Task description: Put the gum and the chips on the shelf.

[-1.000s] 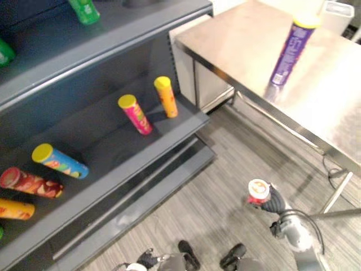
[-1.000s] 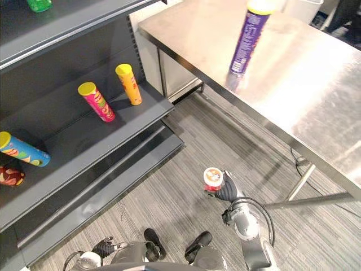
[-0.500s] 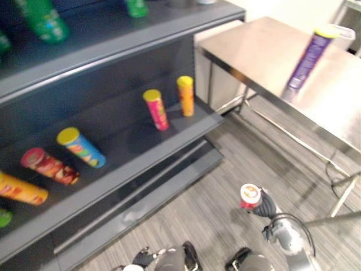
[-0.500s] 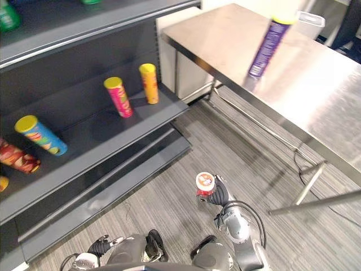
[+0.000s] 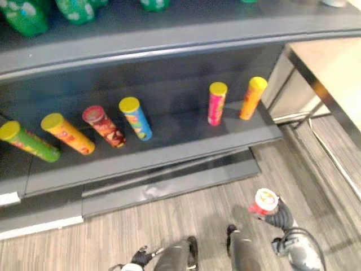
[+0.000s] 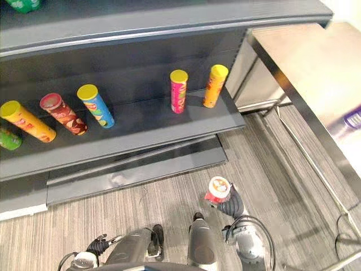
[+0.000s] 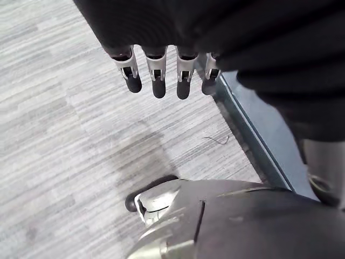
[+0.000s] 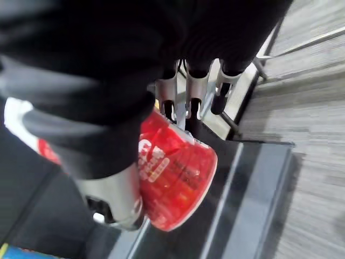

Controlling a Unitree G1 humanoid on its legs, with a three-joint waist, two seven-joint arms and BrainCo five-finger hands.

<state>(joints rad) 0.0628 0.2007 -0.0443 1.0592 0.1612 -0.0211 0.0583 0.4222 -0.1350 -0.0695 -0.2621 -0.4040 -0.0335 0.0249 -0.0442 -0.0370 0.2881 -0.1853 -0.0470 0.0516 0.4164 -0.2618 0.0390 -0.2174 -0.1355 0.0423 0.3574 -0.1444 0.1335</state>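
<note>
My right hand [image 6: 232, 205] is shut on a red gum tub [image 6: 218, 189] with a white lid, held upright low above the floor in front of the shelf. In the right wrist view the red tub [image 8: 175, 172] lies against the palm with the fingers [image 8: 194, 91] curled round it. The dark grey shelf [image 5: 169, 157] stands ahead; several chips cans rest on its middle board, among them a pink one [image 5: 216, 103] and an orange one [image 5: 252, 97] at its right end. My left hand [image 7: 156, 70] hangs low at my side, open, fingers straight over the floor.
Green bottles [image 5: 25, 14] stand on the upper shelf board. A steel table [image 6: 316, 62] sits to the right of the shelf, with a purple can [image 6: 354, 118] at the view's edge. Grey striped floor [image 6: 152, 197] lies between me and the shelf's base.
The camera has swung left to face the shelf, so the table slid off to the right. The right hand keeps hold of the red tub, low by the floor.
</note>
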